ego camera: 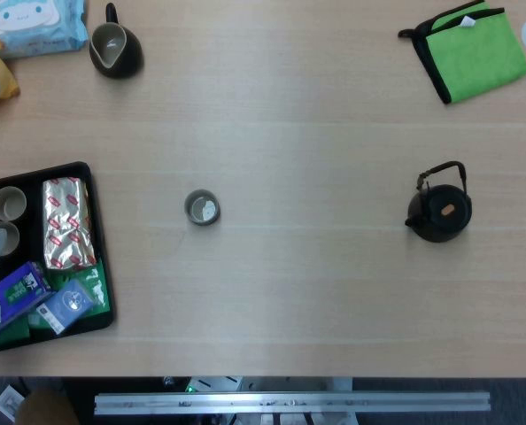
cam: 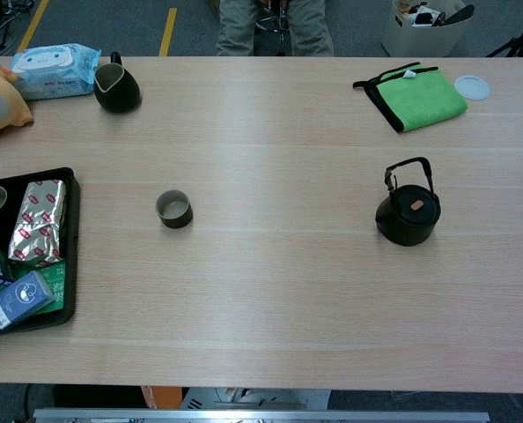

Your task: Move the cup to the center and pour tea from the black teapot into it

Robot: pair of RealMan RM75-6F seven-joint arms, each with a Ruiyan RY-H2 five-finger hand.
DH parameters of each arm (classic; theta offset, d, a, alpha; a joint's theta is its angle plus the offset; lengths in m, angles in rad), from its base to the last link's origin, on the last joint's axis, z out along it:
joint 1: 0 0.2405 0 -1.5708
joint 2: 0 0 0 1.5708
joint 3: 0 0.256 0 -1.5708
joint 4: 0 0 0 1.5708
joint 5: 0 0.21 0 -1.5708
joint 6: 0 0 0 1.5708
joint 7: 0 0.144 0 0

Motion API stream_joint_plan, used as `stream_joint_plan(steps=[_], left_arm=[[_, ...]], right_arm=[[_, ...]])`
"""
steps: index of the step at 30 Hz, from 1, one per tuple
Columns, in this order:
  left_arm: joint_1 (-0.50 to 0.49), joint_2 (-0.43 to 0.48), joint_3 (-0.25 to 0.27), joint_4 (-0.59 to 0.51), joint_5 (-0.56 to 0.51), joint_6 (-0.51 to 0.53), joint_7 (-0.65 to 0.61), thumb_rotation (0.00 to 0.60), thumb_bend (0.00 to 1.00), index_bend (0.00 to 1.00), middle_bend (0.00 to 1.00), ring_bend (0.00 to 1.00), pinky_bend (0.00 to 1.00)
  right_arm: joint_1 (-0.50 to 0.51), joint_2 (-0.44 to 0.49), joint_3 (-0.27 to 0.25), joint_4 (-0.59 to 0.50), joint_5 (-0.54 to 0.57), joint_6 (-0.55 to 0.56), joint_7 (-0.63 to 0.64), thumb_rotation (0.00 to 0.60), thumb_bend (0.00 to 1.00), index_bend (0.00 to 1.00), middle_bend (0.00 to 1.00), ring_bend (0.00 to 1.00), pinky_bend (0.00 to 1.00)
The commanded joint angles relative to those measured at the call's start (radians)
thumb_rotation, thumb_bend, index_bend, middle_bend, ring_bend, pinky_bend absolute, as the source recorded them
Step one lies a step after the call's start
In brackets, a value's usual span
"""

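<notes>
A small dark cup (ego camera: pixel 202 208) (cam: pixel 173 209) with a pale inside stands upright on the wooden table, left of the middle. The black teapot (ego camera: pixel 439 210) (cam: pixel 408 213) sits on the right side with its lid on and its hoop handle raised, the spout pointing left. Only my left hand's fingertips appear in the head view, and neither hand in the chest view.
A black tray (ego camera: pixel 93 257) (cam: pixel 70 256) at the left edge holds cups, a foil packet and tea boxes. A dark pitcher (ego camera: pixel 115 49) (cam: pixel 116 87) stands at the back left beside a wipes pack (cam: pixel 54 70). A green cloth (ego camera: pixel 472 51) (cam: pixel 420 97) and a white lid (cam: pixel 471 86) lie at the back right.
</notes>
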Motion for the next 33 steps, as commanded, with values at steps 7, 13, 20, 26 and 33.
stream_joint_plan(steps=[7, 13, 20, 26, 33], left_arm=[[0.001, 0.004, -0.003, -0.004, 0.008, 0.007, -0.002, 0.6, 0.27, 0.14, 0.19, 0.15, 0.08], [0.004, 0.008, -0.001, -0.007, 0.008, 0.009, 0.0, 0.6, 0.27, 0.14, 0.19, 0.15, 0.08], [0.018, 0.019, 0.0, -0.011, 0.006, 0.027, -0.011, 0.6, 0.27, 0.14, 0.19, 0.15, 0.08], [0.022, 0.024, 0.0, -0.011, 0.003, 0.028, -0.013, 0.6, 0.27, 0.14, 0.19, 0.15, 0.08], [0.019, 0.022, -0.005, -0.008, -0.013, 0.017, -0.009, 0.6, 0.27, 0.14, 0.19, 0.15, 0.08]], right_arm=[[0.019, 0.009, 0.006, -0.011, -0.021, -0.012, 0.016, 0.6, 0.23, 0.14, 0.23, 0.05, 0.0], [0.091, 0.046, 0.011, -0.051, -0.01, -0.135, -0.003, 0.6, 0.23, 0.14, 0.23, 0.06, 0.0], [0.199, 0.022, 0.049, -0.055, 0.017, -0.269, -0.013, 0.6, 0.13, 0.15, 0.23, 0.08, 0.0], [0.297, -0.027, 0.08, -0.041, 0.072, -0.402, -0.018, 0.6, 0.05, 0.14, 0.24, 0.09, 0.0], [0.39, -0.111, 0.1, -0.001, 0.135, -0.518, -0.045, 0.6, 0.0, 0.15, 0.28, 0.14, 0.0]])
